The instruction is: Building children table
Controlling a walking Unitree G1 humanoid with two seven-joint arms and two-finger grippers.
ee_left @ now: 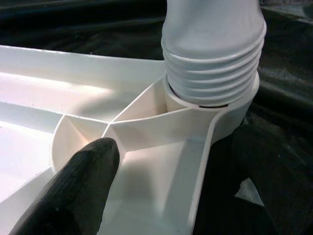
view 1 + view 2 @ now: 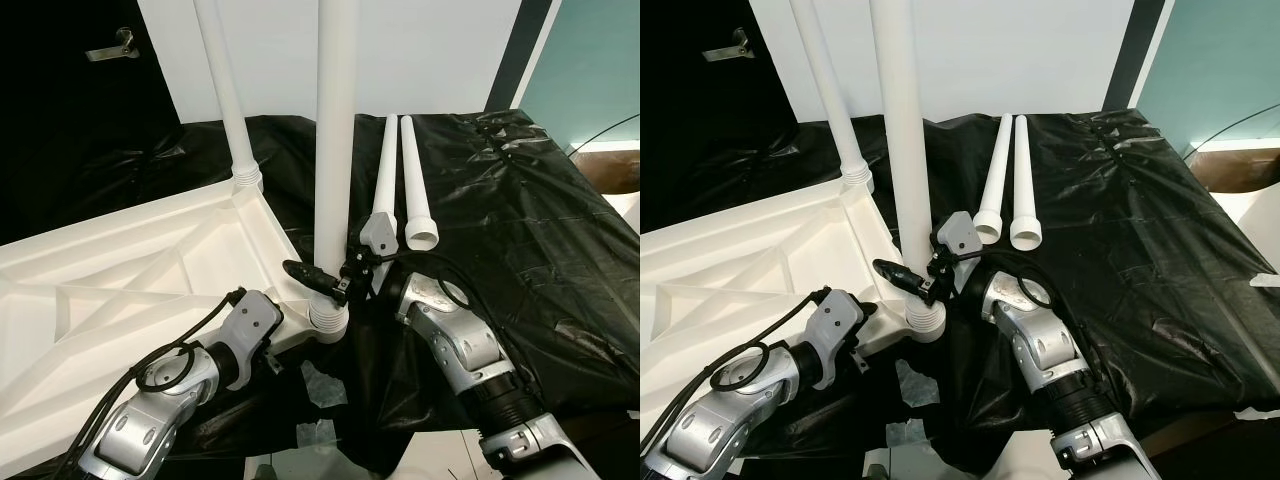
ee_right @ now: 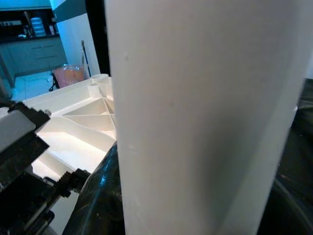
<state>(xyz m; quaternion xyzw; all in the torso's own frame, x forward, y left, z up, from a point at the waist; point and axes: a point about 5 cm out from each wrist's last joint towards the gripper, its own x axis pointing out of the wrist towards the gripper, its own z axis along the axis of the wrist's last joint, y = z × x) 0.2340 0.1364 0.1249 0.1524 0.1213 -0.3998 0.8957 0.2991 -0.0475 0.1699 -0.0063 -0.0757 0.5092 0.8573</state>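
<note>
Left gripper (image 2: pixel 262 330) on ribbed white tabletop (image 2: pixel 120 270), state unclear; right gripper (image 2: pixel 325 280) clasps smooth threaded leg (image 2: pixel 335 150)

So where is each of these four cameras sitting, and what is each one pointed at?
Left eye: on the head, looking down at the upturned tabletop, both arms.
Right eye: beside it, same scene; two loose legs.
Left wrist: along one black finger at the threaded socket.
Right wrist: against the upright leg.
All four share that leg.
</note>
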